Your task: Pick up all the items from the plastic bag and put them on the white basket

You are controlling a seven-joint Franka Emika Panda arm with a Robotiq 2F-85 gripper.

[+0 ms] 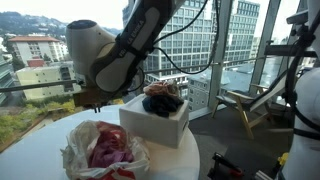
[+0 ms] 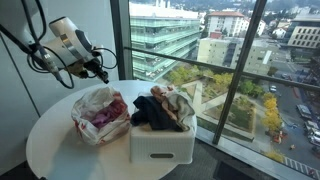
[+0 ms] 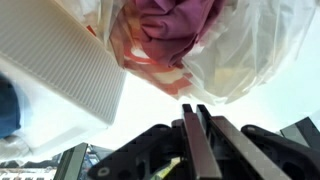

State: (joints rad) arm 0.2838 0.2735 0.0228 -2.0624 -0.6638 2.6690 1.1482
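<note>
Translucent plastic bag (image 1: 72, 150), in an exterior view, sits on round white counter (image 1: 35, 155), pink and maroon cloths (image 1: 108, 150) inside; white basket (image 1: 150, 128) just beside, dark cloth (image 1: 160, 100) on top. In an exterior view, tool (image 2: 100, 68) hangs above the counter, apart from the bag. Wrist view: fingers (image 3: 190, 135) pressed together, empty, bag ahead.

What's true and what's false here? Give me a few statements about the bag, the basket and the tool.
1. The tool is shut, with nothing between its fingers. True.
2. The plastic bag is empty. False: pink and red cloth pieces lie in it.
3. The white basket holds a dark cloth. True.
4. The bag sits inside the basket. False: they stand side by side on the round table.
</note>
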